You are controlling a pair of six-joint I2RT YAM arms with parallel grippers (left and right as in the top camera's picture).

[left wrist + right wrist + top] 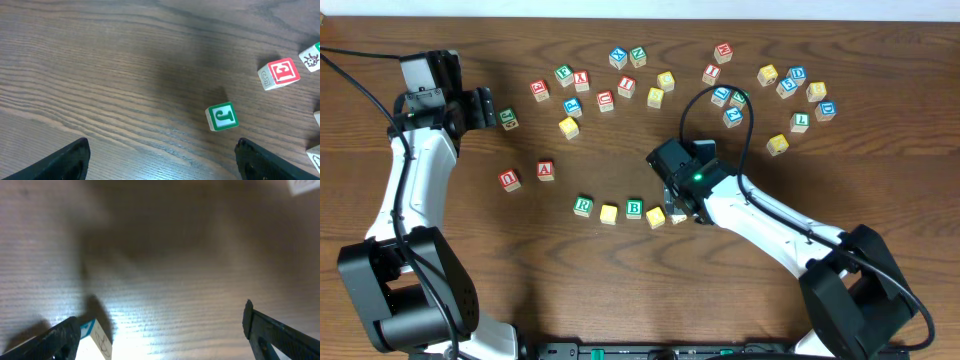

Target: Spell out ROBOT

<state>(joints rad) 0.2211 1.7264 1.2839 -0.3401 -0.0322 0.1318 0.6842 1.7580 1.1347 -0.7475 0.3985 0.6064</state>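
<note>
The right hand [682, 209] hangs low over the wooden worktop [570, 275] at the end of a short row of letter blocks. Going away from it along the row come a yellow block [655, 216] just beside the hand, then the green B block [634, 208], a second yellow block [609, 213] and, farthest off, the green R block [583, 206]. The letters on the two yellow blocks cannot be read. From its own wrist camera, the right hand [160, 322] is spread wide with only bare wood between its fingers. A blue-edged block [95, 339] sits close against the inner side of one finger [57, 340] but is not clasped, and its letter is too blurred to tell. The left hand [492, 108] is well apart from the row, and the green J block [508, 119] lies just ahead of its tips. In the left wrist view the left hand [162, 150] is also spread wide and holds nothing. The green J block [222, 116] lies ahead of the gap and nearer one finger, with a red-lettered block [280, 73] beyond it. A red U block [509, 179] and a red A block [546, 170] lie between the two hands, and most other blocks are scattered well beyond the right hand.
</note>
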